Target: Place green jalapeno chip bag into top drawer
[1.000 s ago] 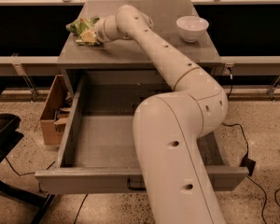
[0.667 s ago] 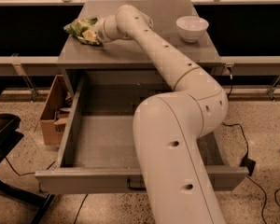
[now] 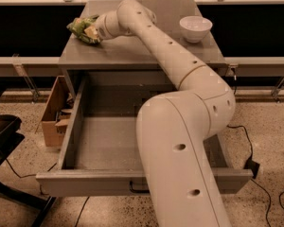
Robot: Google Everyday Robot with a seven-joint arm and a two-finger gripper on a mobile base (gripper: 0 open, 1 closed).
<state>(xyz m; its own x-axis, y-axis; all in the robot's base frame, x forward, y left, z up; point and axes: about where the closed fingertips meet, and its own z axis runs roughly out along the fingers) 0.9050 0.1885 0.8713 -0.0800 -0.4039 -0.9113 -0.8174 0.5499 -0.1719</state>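
The green jalapeno chip bag (image 3: 83, 28) lies crumpled at the back left of the grey cabinet top (image 3: 132, 51). My gripper (image 3: 95, 31) is at the bag's right side, its end buried in the bag. The white arm reaches from the lower middle of the view up and left across the cabinet. The top drawer (image 3: 104, 143) is pulled wide open below the cabinet top, its speckled grey floor bare where it shows. The drawer's front panel with its black handle (image 3: 138, 189) faces me; the arm hides the drawer's right half.
A white bowl (image 3: 195, 28) stands at the back right of the cabinet top. An open cardboard box (image 3: 54, 112) sits on the floor left of the drawer. A black chair (image 3: 2, 141) is at the far left. Cables lie on the floor at right.
The gripper has risen slightly, and the bag is in much the same place on the cabinet top. The drawer and bowl have not moved.
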